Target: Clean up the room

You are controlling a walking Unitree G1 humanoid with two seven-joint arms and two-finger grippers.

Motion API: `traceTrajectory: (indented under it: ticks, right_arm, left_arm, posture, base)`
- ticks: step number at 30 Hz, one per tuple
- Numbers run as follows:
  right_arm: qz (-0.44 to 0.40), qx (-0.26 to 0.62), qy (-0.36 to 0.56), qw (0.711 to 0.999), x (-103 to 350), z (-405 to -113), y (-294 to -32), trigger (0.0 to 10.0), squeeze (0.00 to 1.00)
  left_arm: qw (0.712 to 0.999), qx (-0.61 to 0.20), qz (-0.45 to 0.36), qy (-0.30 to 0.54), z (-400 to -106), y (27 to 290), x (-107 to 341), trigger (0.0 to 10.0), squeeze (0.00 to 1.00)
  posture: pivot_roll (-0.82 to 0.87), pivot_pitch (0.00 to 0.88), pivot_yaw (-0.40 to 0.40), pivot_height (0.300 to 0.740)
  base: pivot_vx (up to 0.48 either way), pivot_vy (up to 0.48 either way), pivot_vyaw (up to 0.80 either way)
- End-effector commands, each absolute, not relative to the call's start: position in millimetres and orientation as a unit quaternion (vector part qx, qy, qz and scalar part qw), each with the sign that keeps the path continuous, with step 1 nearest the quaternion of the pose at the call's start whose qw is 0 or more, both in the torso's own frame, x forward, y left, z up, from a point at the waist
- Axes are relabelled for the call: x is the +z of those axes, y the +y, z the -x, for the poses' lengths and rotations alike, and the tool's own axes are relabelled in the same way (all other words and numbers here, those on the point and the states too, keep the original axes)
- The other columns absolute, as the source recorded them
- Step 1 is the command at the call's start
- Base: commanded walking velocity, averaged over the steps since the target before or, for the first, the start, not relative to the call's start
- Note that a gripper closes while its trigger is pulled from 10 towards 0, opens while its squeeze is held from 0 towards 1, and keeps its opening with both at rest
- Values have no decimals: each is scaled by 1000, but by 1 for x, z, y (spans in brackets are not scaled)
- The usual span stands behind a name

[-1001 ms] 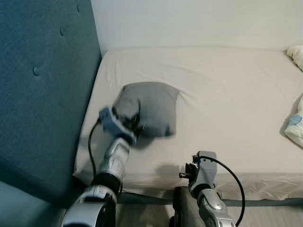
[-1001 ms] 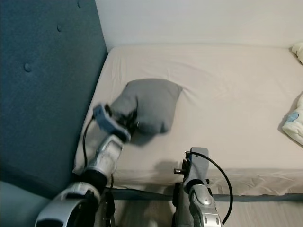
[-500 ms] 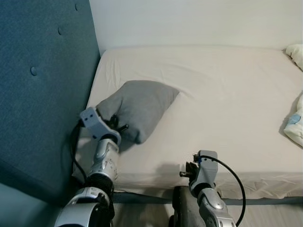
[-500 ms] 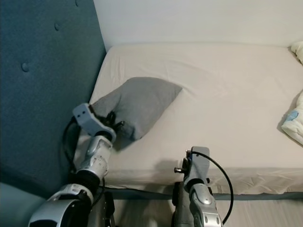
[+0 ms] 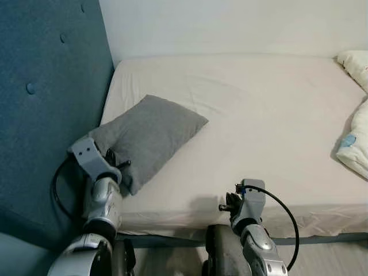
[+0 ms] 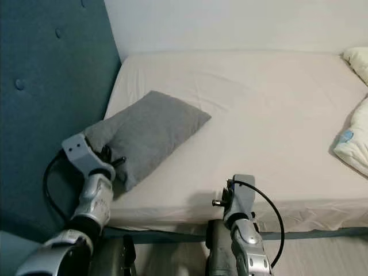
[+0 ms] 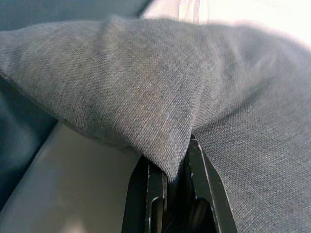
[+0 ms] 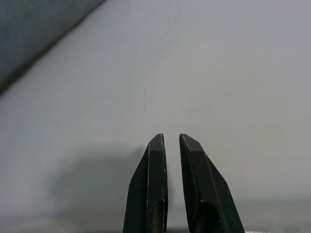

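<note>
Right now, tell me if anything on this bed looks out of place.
The gray pillow lies crooked near the headboard, one edge pinched in the left gripper. A bunched white blanket sits at the bed's far right edge. The right gripper is idle.

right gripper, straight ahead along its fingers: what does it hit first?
Probably the bed sheet. The right gripper, fingers nearly shut and empty, points across the bare mattress; nothing else lies in that line, though depth is unclear.

1. Soft, even daylight covers the bed (image 5: 270, 115); no glare.
2. A faint shadow lies on the sheet just ahead of the right gripper (image 8: 168, 145).
3. The pillow (image 7: 146, 87) blurs beyond the left gripper (image 7: 170, 165).
4. Head views are sharp.
</note>
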State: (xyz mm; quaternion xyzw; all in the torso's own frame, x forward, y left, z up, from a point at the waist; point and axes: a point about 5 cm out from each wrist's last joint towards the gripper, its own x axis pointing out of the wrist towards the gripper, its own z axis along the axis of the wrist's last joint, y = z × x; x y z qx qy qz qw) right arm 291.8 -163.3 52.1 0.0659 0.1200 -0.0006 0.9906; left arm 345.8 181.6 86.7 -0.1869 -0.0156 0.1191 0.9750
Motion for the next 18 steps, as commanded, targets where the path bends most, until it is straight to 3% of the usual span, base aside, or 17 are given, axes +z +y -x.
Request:
traceTrajectory:
  ticks: [1, 3, 4, 7, 13, 18]
  right_arm:
    - [-74, -19, 122, 990, 51, -298, -171, 10000, 0]
    - [-74, -19, 122, 990, 51, -298, -171, 10000, 0]
    - [-70, -31, 112, 991, 61, -317, -176, 10000, 0]
    - [-67, -37, 104, 992, 72, -333, -179, 10000, 0]
    - [-70, -38, 101, 992, 83, -347, -180, 10000, 0]
    - [-87, -34, 95, 991, 100, -366, -177, 10000, 0]
  left_arm:
    - [983, 74, 165, 23, -331, 168, 64, 0, 0]
    - [983, 74, 165, 23, -331, 168, 64, 0, 0]
    - [986, 45, 153, 51, -315, 153, 44, 0, 0]
    - [985, 22, 154, 69, -305, 141, 34, 0, 0]
    - [985, -11, 153, 78, -297, 126, 28, 0, 0]
    - [967, -59, 223, 109, -285, 89, 26, 0, 0]
  posture:
    - [-37, 260, -38, 585]
    - [-37, 260, -38, 585]
    - [-28, 268, -36, 585]
    - [-22, 272, -36, 585]
    - [-22, 272, -36, 585]
    - [19, 288, -50, 585]
  base:
    - [0, 0, 0]
    - [0, 0, 0]
    - [0, 0, 0]
    - [0, 0, 0]
    - [0, 0, 0]
    - [0, 0, 0]
